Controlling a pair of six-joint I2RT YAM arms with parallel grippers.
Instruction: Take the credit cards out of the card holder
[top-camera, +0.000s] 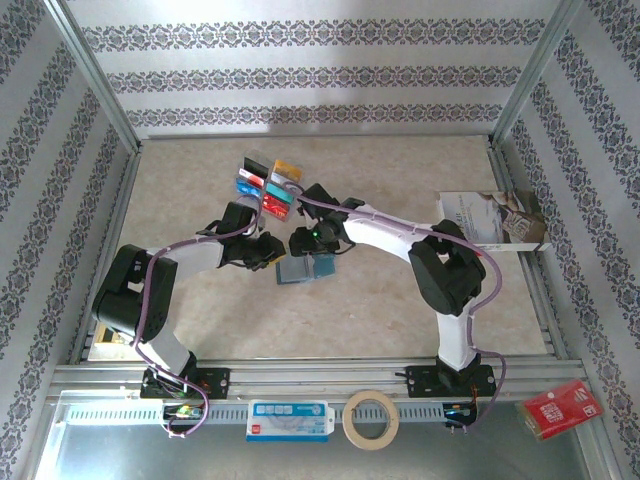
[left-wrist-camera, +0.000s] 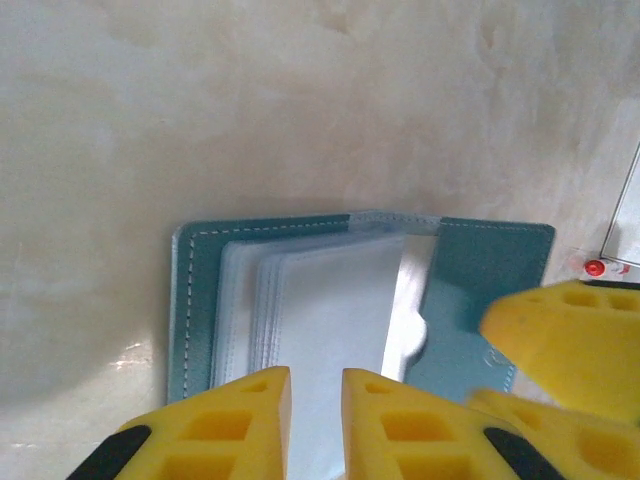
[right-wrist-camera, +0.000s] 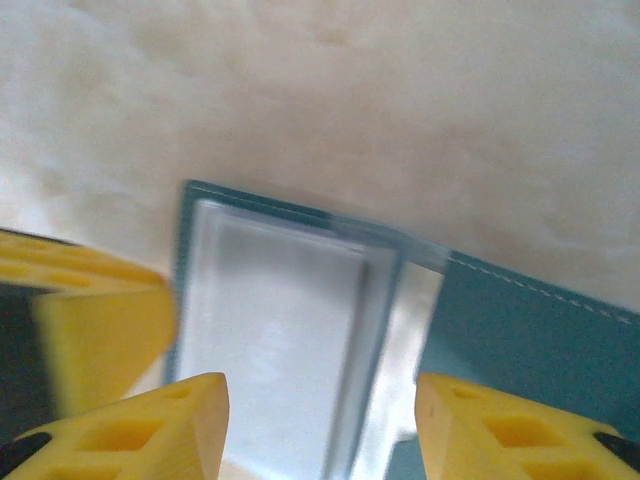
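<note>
The slate-blue card holder (top-camera: 305, 268) lies open on the table between my two grippers. In the left wrist view the card holder (left-wrist-camera: 480, 270) shows a stack of clear sleeves (left-wrist-camera: 320, 300) with no card visible in them. My left gripper (left-wrist-camera: 315, 400) hangs over the sleeves with only a narrow gap between its yellow fingers. My right gripper (right-wrist-camera: 320, 420) stands half open above the same sleeves (right-wrist-camera: 270, 330), over the card holder (right-wrist-camera: 530, 330). Several credit cards (top-camera: 268, 187) in red, blue, teal and orange lie in a cluster just behind the grippers.
A white-and-brown booklet (top-camera: 495, 218) leans at the right edge. On the near rail sit a red packet (top-camera: 560, 408), a tape roll (top-camera: 370, 418) and a white labelled box (top-camera: 288, 420). Patterned walls and metal posts enclose the table.
</note>
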